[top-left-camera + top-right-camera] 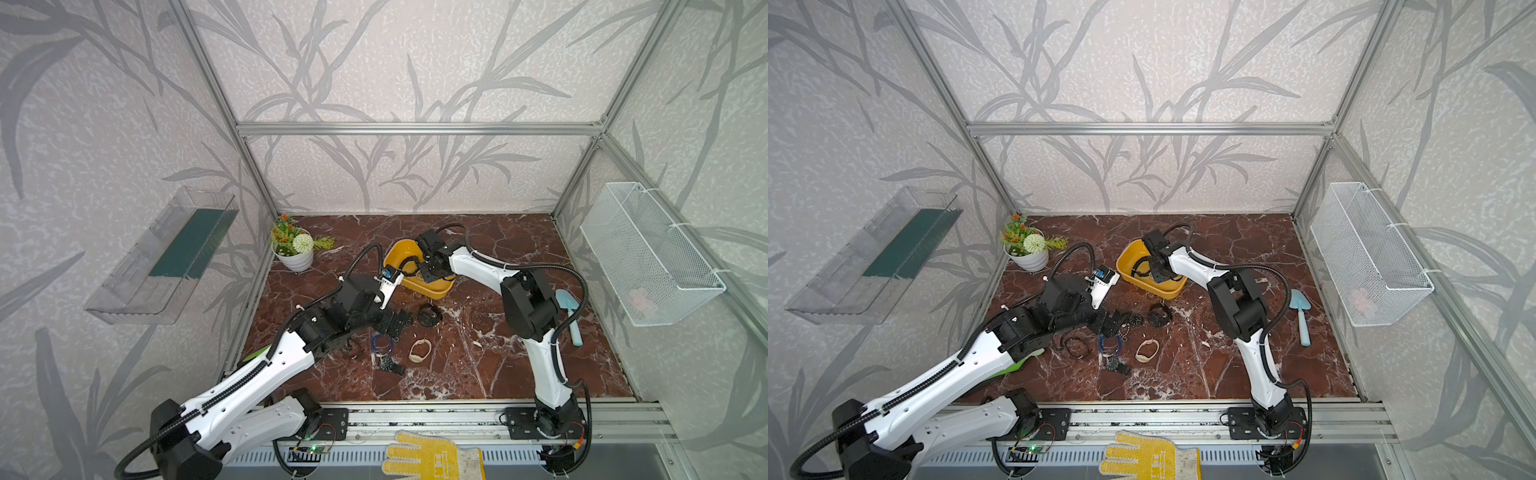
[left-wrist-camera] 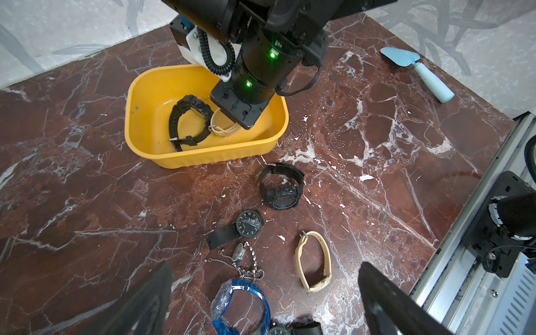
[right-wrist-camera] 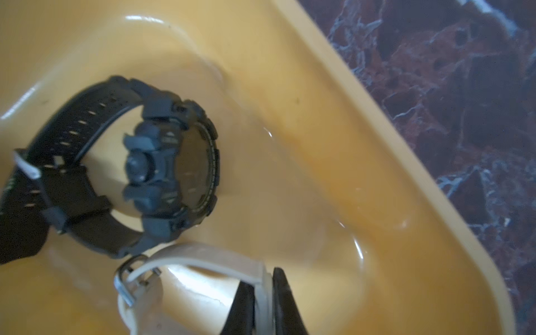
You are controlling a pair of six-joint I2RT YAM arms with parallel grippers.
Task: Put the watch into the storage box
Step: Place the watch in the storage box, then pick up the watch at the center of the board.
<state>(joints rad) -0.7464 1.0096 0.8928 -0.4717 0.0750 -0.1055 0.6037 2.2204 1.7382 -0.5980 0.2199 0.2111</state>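
Your right gripper [image 3: 262, 278] was pinched shut on the strap of the white watch [image 3: 203, 258], low inside the yellow storage box [image 2: 203, 158], where that watch sat just beside a black watch [image 3: 162, 165]. Your left gripper [image 2: 264, 264] stood wide open, holding nothing, above a blue watch [image 2: 220, 301] and a beige watch [image 2: 327, 261] on the marble table [image 2: 87, 203]

Storage box [image 1: 398, 254]: yellow, right gripper [image 1: 430, 274] reaching inside it
Marble table [image 1: 478, 365]: black watch [image 1: 429, 314] and cream watch [image 1: 419, 350] lying loose
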